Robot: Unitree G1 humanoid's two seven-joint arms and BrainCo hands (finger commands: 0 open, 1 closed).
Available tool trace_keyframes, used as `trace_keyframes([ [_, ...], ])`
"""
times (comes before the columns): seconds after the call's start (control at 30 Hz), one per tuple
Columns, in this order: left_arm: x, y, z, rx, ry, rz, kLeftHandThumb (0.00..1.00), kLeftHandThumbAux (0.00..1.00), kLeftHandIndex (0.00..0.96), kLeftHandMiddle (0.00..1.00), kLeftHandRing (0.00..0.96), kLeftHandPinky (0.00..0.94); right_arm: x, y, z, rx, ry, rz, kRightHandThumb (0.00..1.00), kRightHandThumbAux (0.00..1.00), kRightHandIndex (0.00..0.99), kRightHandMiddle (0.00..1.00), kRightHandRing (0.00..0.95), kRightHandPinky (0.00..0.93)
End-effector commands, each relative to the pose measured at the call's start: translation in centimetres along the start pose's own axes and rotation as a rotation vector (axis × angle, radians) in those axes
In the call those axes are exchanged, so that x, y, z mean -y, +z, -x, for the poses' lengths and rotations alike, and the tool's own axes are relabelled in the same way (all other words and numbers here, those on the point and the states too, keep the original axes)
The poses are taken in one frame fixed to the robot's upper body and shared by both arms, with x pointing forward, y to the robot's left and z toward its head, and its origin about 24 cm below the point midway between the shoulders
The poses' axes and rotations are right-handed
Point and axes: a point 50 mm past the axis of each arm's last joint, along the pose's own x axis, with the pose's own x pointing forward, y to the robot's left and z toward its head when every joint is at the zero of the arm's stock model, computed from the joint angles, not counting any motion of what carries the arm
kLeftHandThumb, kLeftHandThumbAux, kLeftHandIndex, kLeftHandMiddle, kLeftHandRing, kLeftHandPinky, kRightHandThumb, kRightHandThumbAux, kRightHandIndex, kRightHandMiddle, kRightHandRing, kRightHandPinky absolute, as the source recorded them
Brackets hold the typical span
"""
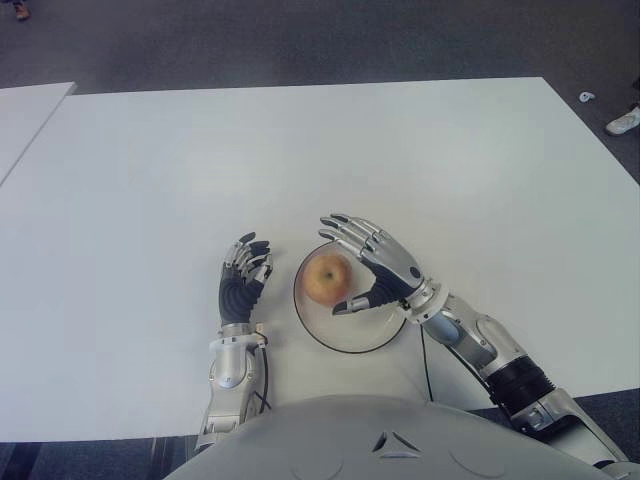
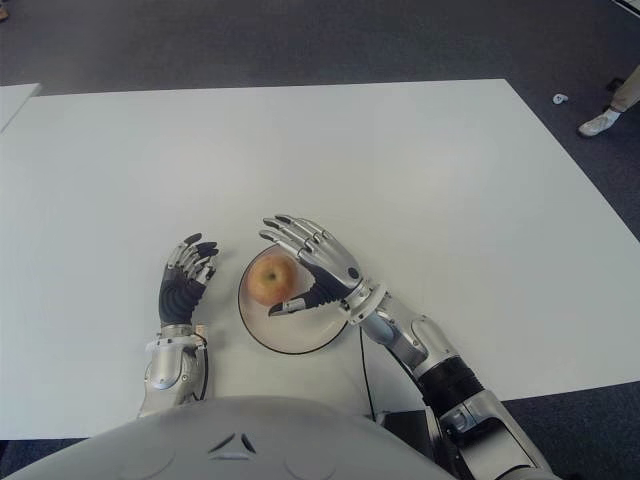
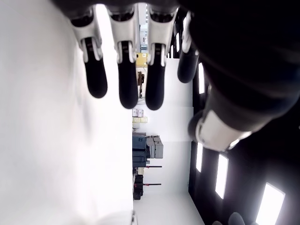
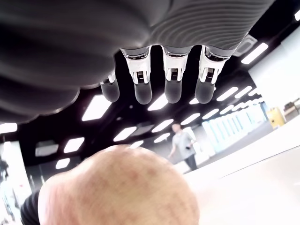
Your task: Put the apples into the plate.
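Right hand (image 1: 372,268), fingers spread around the apple (image 1: 327,278) sitting in the plate (image 1: 345,338) near the table's (image 1: 300,150) front edge, is best lifting straight clear without nudging it; left hand (image 1: 243,272) is idling open beside the plate.

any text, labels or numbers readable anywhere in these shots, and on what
None can be read.
The apple, the plate and the white table carry no visible print.
The right hand, open beside the apple over the plate, and the left hand, left of the plate, show no legible marking.
A small emblem on the robot's torso is a shape, not letters.
Boxes and equipment far off in the left wrist view are too small to read.
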Motion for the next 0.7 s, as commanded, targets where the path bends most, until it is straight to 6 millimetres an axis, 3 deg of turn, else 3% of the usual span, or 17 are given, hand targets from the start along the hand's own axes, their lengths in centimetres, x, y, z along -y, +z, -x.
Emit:
trace_keyframes([
  [0.03, 0.3, -1.6, 0.4, -0.104, 0.011, -0.002, 0.395, 0.725, 0.220, 0.335, 0.331, 0.327, 1.3, 0.1, -0.1, 0.000, -0.033, -0.045, 0.047, 0.247, 0.000, 0.001, 0.000, 0.000],
  [0.47, 0.2, -1.9, 0.1, -0.111, 0.009, -0.004, 0.372, 0.711, 0.229, 0.341, 0.334, 0.347, 6.1, -0.7, -0.9, 0.008, -0.175, -0.070, 0.102, 0.267, 0.000, 0.020, 0.000, 0.011],
  [0.7, 0.4, -2.0, -0.1, -0.112, 0.016, 0.015, 0.390, 0.712, 0.234, 0.348, 0.339, 0.336, 7.4, -1.2, -0.9, -0.005, -0.190, -0.108, 0.134, 0.286, 0.000, 0.022, 0.001, 0.028],
])
